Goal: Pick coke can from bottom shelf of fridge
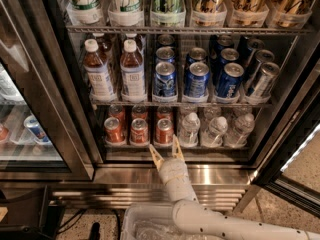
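The tool [165,151] has its two fingers spread apart and empty, just below and in front of the coke can [164,131]. That can is the rightmost of three red ones at the front of the bottom shelf [225,147] of the fridge [125,176]. A water bottle [189,129] stands just right of it and a second red can [139,131] just left. With neighbours so close, a finger could strike one rather than slip between, toppling it.
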You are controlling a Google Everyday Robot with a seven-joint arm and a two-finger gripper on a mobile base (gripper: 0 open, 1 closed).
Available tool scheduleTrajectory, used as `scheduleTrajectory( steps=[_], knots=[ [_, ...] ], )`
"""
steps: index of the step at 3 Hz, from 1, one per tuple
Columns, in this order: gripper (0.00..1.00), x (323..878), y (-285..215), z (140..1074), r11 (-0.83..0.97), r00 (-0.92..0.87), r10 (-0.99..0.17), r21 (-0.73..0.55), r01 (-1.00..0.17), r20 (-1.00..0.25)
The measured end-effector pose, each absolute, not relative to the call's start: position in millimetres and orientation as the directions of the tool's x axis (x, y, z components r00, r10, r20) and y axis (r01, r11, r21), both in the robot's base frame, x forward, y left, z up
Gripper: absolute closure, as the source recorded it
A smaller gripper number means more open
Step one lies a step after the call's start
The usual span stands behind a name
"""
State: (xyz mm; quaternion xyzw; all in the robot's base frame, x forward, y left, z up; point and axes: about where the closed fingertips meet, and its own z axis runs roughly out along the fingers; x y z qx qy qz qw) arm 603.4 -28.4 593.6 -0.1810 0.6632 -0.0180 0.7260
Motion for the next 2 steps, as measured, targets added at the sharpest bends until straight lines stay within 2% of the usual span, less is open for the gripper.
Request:
scheduleTrajectory(
  steps=[2],
  knots=[
    [0.35,612.7,-29.4,594.8,0.944,0.135,-0.259,-0.28,-0.177,-0.957]
  ],
)
